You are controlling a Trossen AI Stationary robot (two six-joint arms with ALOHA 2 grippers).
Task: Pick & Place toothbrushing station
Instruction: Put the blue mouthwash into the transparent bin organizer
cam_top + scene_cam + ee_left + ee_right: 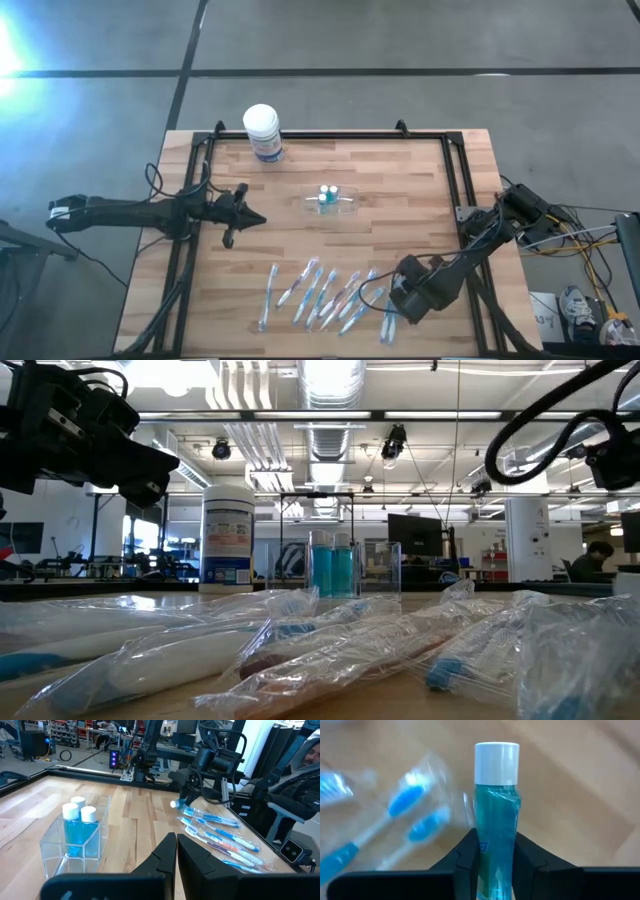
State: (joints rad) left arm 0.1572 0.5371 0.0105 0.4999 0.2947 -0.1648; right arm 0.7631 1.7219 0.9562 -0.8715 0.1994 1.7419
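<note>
While my right fingers (pixel 496 860) pinch one blue white-capped bottle (pixel 496 815), the toothbrushing station (pixel 330 200) (clear, colourless, round-ended) sits mid-table (pixel 400 180), holding three such bottles, at twelve o'clock from the bagged toothbrushes (pixel 320 295). My left fingers (pixel 176 857) are closed, empty.

On the table stands one clear toothbrushing station (pixel 329 201) with three blue bottles (pixel 79 826) inside. A fourth blue bottle (pixel 496 820) is between the right gripper's fingers. There is one white tub (pixel 263 132) at the far side. Near the front lie wrapped toothbrushes (pixel 325 296) (about eight; they overlap, so exact count is unclear).
</note>
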